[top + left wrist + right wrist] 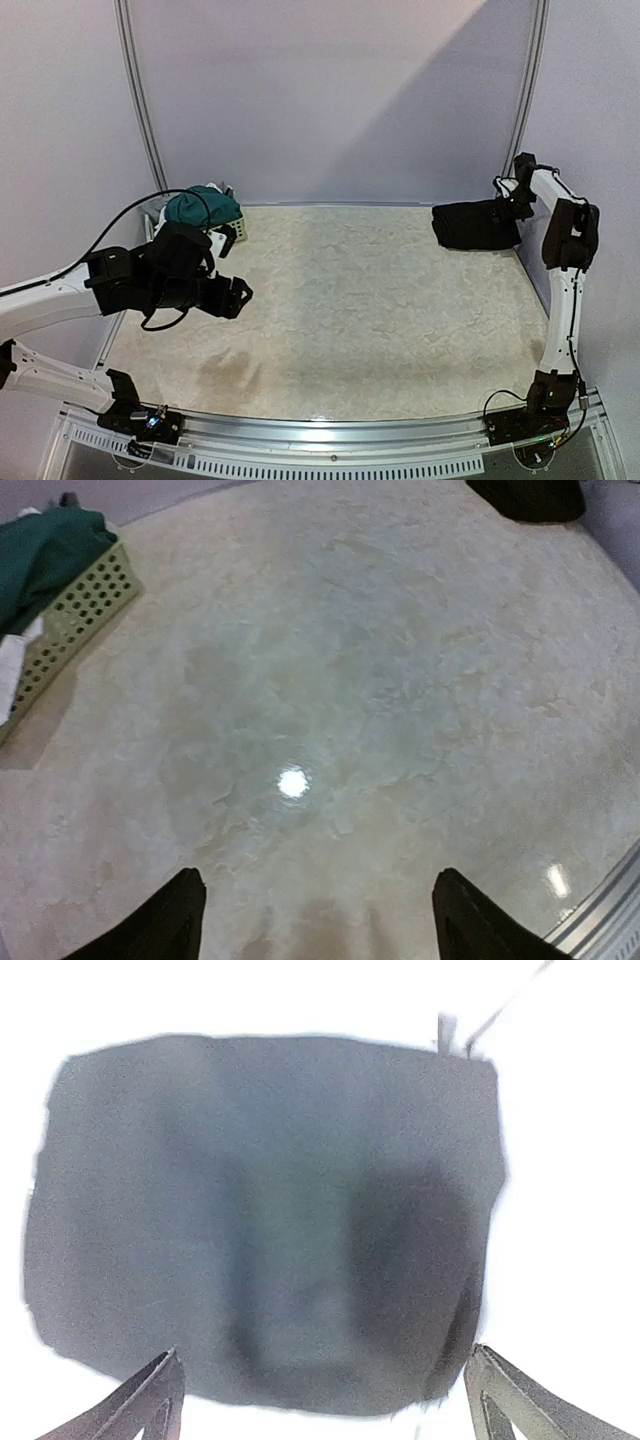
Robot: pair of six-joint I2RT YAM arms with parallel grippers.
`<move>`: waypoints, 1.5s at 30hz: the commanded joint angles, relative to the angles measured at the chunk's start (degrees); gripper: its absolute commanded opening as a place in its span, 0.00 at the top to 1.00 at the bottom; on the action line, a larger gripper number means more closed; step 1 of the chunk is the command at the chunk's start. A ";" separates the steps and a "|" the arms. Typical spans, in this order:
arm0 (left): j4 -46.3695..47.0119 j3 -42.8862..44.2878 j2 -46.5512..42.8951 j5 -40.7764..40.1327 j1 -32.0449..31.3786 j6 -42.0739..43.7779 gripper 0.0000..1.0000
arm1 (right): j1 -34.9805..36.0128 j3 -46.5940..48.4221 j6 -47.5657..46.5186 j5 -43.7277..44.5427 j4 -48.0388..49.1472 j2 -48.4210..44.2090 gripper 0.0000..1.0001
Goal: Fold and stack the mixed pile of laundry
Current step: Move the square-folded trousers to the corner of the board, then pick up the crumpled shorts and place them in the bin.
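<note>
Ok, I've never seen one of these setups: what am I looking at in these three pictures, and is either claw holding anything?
This is a robot: a left arm and a right arm bolted at the near edge of a table. The wide picture comes from a fixed camera above and behind them; the other two come from a camera on each wrist, looking past that arm's two fingers. A folded black garment, likely trousers, lies at the far right, with the right gripper open just above it, holding nothing. At the far left, a pale perforated basket holds teal-green shorts and a white cloth. The left gripper hovers open over the table, also empty.
</note>
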 commanded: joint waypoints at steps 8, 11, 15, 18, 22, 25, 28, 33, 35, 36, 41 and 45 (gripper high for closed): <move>-7.55 6.41 -1.67 -42.45 0.15 0.67 0.00 | 2.05 -27.36 7.06 -21.71 3.41 -39.95 0.01; -1.81 6.96 0.23 -44.18 1.26 12.20 0.01 | 2.73 -43.14 4.89 -22.91 7.47 -50.02 0.01; -5.53 13.66 5.03 -31.76 4.17 18.22 0.10 | 2.72 -59.33 2.45 -28.87 10.22 -59.78 0.01; -13.59 21.39 11.48 -19.82 10.62 13.82 0.14 | 3.21 -67.34 -0.44 -32.24 12.72 -65.48 0.01; -14.11 26.51 17.52 -17.82 15.06 15.36 0.14 | 3.28 -75.81 1.25 -34.94 19.51 -73.37 0.01; -11.91 29.91 21.66 -17.59 18.92 17.93 0.18 | 3.32 -81.35 3.60 -37.73 24.51 -76.79 0.01; -9.82 33.29 26.42 -17.18 22.55 20.05 0.23 | 3.34 -78.10 3.19 -37.21 18.97 -75.52 0.01; -6.56 37.94 34.26 -13.67 27.47 22.39 0.32 | 3.28 -73.18 -1.91 -41.04 9.37 -66.42 0.01; -5.62 39.49 37.05 -11.49 29.05 23.29 0.32 | 3.32 -73.99 -4.33 -41.56 8.97 -65.77 0.01; -5.56 40.45 38.51 -10.74 29.78 23.73 0.33 | 3.32 -74.93 -4.85 -42.35 9.24 -66.46 0.01; -6.50 45.55 45.57 -6.89 32.70 25.60 0.39 | 3.28 -77.41 -5.92 -42.58 11.57 -70.79 0.01; -7.41 49.54 49.57 -4.80 34.85 25.61 0.44 | 3.28 -77.61 -7.55 -42.03 10.72 -71.51 0.01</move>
